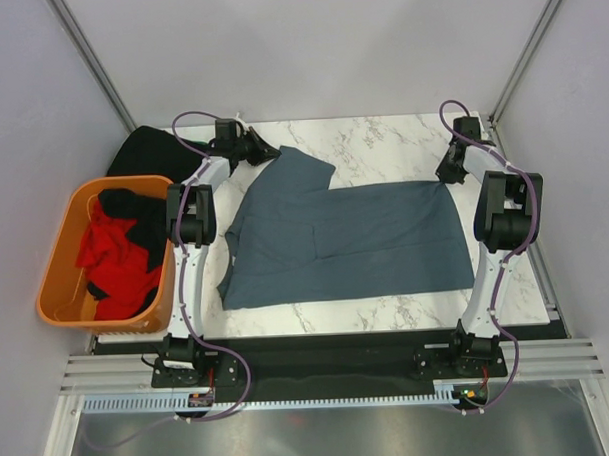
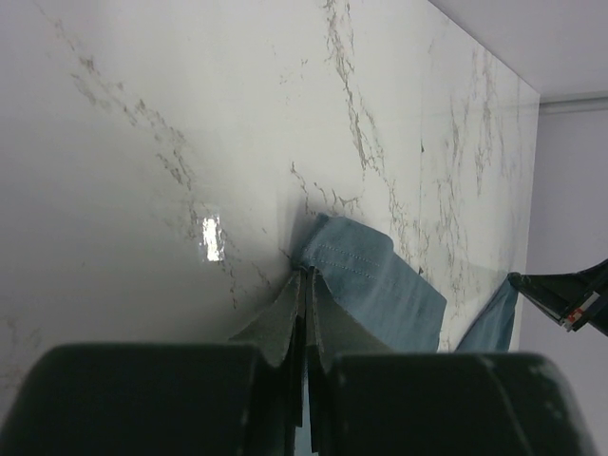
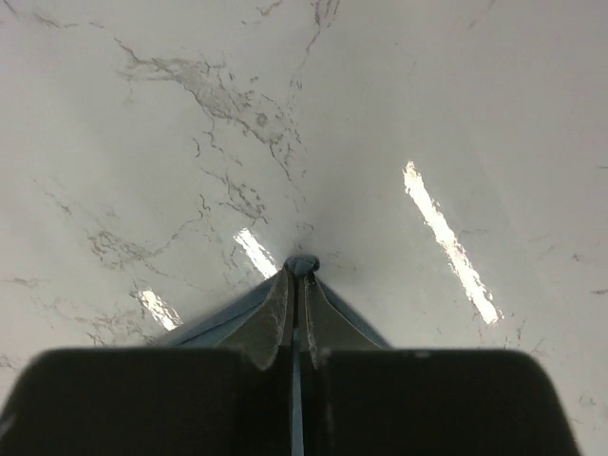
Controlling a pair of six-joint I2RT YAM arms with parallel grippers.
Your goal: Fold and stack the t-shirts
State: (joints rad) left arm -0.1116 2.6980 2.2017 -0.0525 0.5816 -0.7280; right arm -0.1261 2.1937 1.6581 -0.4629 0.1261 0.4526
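A slate blue-grey t-shirt (image 1: 345, 237) lies spread on the marble table (image 1: 382, 140), collar to the left. My left gripper (image 1: 265, 149) is shut on the far sleeve near the back left; in the left wrist view its closed tips (image 2: 306, 275) pinch the hemmed sleeve (image 2: 375, 280). My right gripper (image 1: 446, 175) is shut on the shirt's far right corner; in the right wrist view a small bunch of blue cloth (image 3: 302, 265) pokes out between the tips. A red t-shirt (image 1: 116, 260) and a black one (image 1: 134, 209) lie in the orange basket (image 1: 61, 272).
The orange basket stands on the table's left end beside the left arm. A black cloth (image 1: 147, 153) lies behind it at the back left. Grey walls close in the back and sides. The right arm's gripper shows at the right of the left wrist view (image 2: 570, 294).
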